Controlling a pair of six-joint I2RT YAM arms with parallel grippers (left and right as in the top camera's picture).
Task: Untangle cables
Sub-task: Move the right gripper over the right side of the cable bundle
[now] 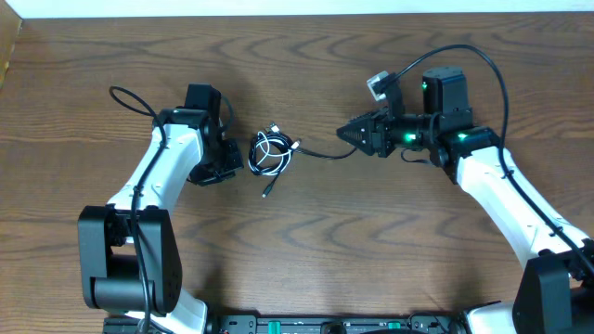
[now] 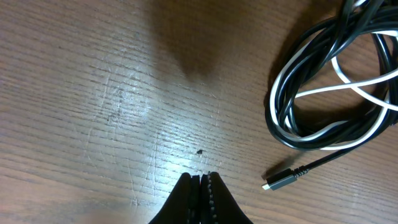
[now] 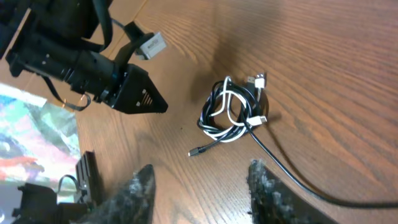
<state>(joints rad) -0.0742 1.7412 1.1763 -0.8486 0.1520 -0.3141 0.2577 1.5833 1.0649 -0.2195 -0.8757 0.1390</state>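
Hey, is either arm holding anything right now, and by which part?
Nothing is held. Left gripper jaws shut, empty; right gripper jaws apart, black cable lying outside them.

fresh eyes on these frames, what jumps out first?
The black and white cables, wound into one small knot at the centre of the table between the arms, with a black plug end lying loose beside it. The left tool sits shut near the knot, holding nothing. The right tool is open and points at it.

Robot lab, two arms, wooden table
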